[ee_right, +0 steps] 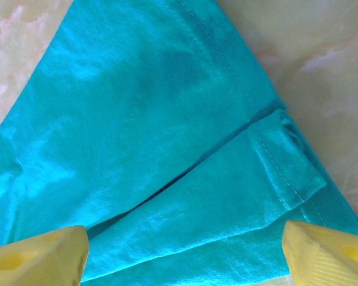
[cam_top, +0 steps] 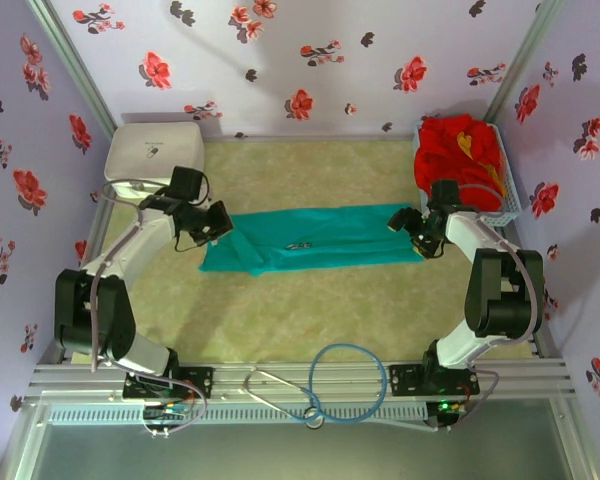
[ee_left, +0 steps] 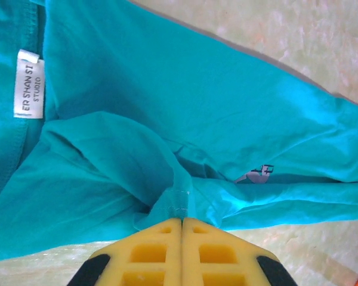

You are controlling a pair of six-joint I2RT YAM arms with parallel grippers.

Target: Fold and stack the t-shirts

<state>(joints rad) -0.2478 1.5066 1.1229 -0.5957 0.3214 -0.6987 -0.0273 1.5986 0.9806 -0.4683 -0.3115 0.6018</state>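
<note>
My left gripper [ee_left: 182,221] is clamping a raised fold of the teal t-shirt [cam_top: 320,238], with the yellow pads pressed together on the cloth near the neck label [ee_left: 28,83]. My right gripper [ee_right: 185,253] is standing with its fingers spread wide, one on each side of the hemmed corner at the shirt's opposite end. The shirt is lying stretched between both arms on the pale green mat [cam_top: 310,310]. Beyond it, the red t-shirts [cam_top: 458,150] are sitting heaped in a basket [cam_top: 510,208] at the far right corner. A white box [cam_top: 152,150] is resting at the far left.
</note>
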